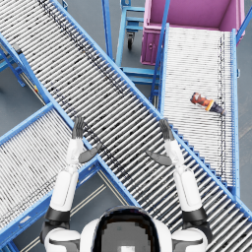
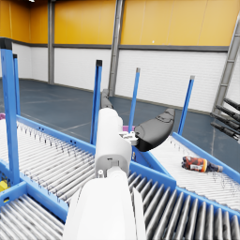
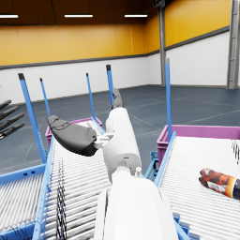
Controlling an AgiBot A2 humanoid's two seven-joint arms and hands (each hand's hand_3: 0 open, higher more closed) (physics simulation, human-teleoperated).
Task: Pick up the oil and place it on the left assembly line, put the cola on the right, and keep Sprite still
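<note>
Only the head view gives us the layout: left hand (image 1: 78, 145) and right hand (image 1: 170, 146) both spread wide, holding nothing, above the middle conveyor (image 1: 98, 88) with bare rollers around them and blue rails either side. The wrist views add blue posts (image 2: 96, 101) and the yellow-white hall wall (image 3: 70, 49). The bottle (image 1: 207, 104) lies on its side on the right conveyor (image 1: 197, 64), near its outer rail, well apart from both hands. The pink bin (image 1: 152, 44) at that line's far end shows a plain pink inside.
</note>
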